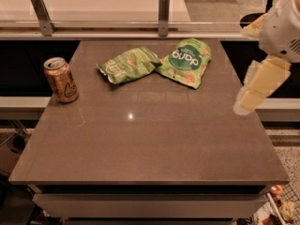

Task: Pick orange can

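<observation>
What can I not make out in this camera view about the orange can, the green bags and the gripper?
- Small orange-gold metal can, camera view: its own body hides its far side; its dark drawing is too small to identify.
- Crumpled light green snack bag, camera view: folds hide its print.
- Cream gripper by the grey table's right edge, camera view: the picture's right edge cuts off its arm.
</observation>
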You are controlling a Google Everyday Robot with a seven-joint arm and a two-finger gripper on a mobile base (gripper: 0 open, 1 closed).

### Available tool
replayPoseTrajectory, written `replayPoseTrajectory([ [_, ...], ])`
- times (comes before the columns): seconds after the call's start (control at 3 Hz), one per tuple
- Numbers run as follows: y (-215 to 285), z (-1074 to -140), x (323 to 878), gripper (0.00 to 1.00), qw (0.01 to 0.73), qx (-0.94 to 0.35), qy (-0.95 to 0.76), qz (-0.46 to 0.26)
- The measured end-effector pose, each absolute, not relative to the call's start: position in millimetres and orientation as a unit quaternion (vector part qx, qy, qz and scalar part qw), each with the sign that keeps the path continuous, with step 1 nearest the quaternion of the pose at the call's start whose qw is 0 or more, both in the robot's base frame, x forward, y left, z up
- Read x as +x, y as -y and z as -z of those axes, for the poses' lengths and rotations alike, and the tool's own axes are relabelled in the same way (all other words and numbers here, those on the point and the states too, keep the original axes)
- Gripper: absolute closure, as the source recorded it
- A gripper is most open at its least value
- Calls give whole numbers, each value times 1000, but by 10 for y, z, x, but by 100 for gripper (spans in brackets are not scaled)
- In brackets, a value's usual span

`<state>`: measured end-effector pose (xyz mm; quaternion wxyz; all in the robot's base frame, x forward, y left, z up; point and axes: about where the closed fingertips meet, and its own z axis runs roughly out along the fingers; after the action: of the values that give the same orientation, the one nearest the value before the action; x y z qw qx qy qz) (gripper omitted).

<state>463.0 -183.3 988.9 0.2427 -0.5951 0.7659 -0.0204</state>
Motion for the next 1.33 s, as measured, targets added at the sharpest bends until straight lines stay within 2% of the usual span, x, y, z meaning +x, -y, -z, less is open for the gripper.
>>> replayPoseTrajectory([
  [1.0, 609, -9413, 5315, 0, 413, -565, -699, -148],
  [1.33, 491, -9525, 5336, 0, 431, -558, -692, -158],
])
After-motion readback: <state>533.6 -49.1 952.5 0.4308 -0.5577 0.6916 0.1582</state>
